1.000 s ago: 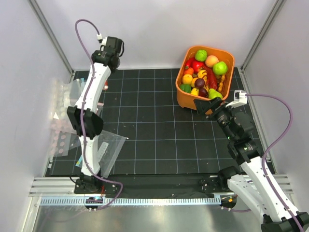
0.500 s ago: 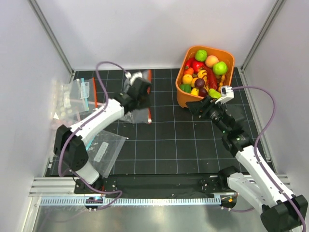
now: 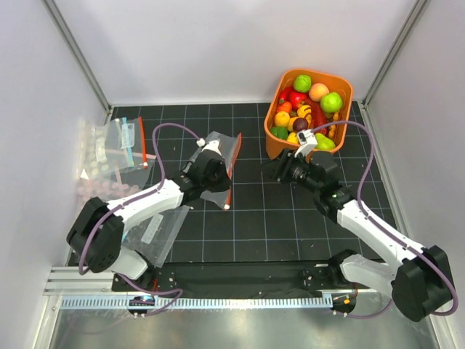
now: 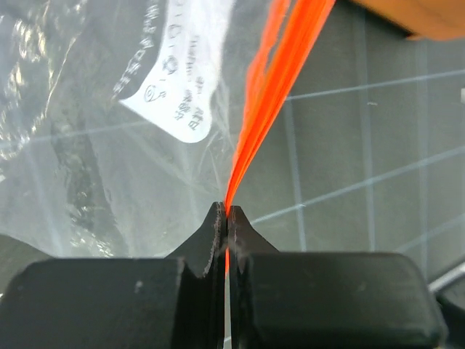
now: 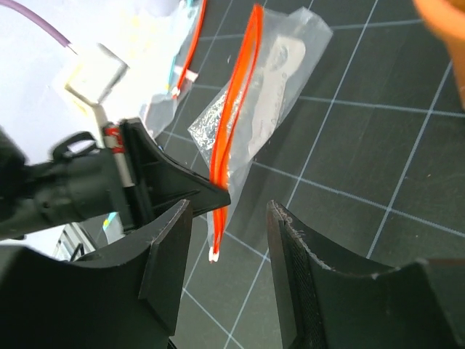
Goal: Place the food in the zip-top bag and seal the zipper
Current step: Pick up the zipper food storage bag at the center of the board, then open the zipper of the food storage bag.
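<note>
Left gripper (image 4: 227,211): closed, its fingertips pinching the thin edge of the zipper (image 4: 272,87), above the middle of the black grid mat (image 3: 247,233).
Right gripper (image 5: 227,218): open, just right of the bag and pointing toward the zipper, touching nothing.
Zip-top bag (image 3: 231,149): clear, with a white label (image 4: 178,80), held just left of the orange bin (image 3: 276,149). Whether its lower part rests on the mat cannot be told.
Food (image 3: 309,109): piled in the bin, none in the bag.
Handling: the bag looks light, limp and slick. It will likely sag and fold, and the mouth will not hold itself open.
Where to hold: the zipper strip is the stiffest part. The right gripper should probably take one lip near the end, opposite the left pinch, to spread the mouth.
Risk: the glossy film may slip from a shallow pinch.
</note>
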Controlling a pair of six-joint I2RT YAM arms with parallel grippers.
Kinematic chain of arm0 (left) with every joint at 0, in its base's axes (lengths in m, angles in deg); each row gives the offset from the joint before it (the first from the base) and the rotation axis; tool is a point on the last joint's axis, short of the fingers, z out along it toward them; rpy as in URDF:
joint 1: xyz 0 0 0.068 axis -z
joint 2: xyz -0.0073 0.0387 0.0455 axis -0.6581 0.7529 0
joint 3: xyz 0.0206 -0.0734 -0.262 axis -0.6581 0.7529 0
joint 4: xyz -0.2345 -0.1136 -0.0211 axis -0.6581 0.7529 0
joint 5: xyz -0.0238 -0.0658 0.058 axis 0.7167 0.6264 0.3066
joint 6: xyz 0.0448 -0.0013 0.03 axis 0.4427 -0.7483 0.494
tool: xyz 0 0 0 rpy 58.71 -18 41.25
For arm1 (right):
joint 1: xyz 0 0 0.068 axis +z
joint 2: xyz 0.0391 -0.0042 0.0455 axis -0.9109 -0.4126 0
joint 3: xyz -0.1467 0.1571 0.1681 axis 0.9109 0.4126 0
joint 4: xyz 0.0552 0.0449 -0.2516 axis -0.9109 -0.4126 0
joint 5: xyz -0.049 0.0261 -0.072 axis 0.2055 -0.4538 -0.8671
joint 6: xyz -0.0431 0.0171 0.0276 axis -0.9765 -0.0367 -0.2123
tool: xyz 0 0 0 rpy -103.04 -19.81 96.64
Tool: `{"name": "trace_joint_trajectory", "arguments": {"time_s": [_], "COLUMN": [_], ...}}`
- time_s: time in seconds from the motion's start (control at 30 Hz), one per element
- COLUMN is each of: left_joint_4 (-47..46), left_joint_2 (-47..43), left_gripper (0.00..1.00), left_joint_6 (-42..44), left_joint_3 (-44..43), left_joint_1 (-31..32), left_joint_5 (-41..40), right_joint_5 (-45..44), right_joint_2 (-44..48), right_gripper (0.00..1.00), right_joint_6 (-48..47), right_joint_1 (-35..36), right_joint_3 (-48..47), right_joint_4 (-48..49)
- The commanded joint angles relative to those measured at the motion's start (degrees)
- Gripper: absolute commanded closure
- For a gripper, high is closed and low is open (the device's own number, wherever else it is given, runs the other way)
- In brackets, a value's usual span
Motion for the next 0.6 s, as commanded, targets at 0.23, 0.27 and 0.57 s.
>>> {"name": "trace_joint_trajectory", "arguments": {"time_s": [0.23,0.27,0.57], "left_joint_4": [-9.78,-9.78,-9.78], "left_joint_2": [-4.88,-4.36,1.09], "left_gripper": [1.0,1.0,1.0], "left_joint_6": [2.14,2.14,1.0], "left_joint_3": [0.19,0.1,-2.45], "left_joint_1": [2.89,3.06,6.75], "left_joint_5": [4.59,4.6,4.86], "right_joint_5": [-5.63,-6.25,-10.91], "right_joint_2": [-4.77,-4.86,-4.94], "right_gripper": [0.48,0.48,0.47], "right_joint_6": [-3.63,-3.63,-4.6], "right_joint_1": [4.19,4.28,5.16], "right_joint_3": [-3.26,-3.09,-2.56], "right_joint_4": [5.23,5.32,5.67]}}
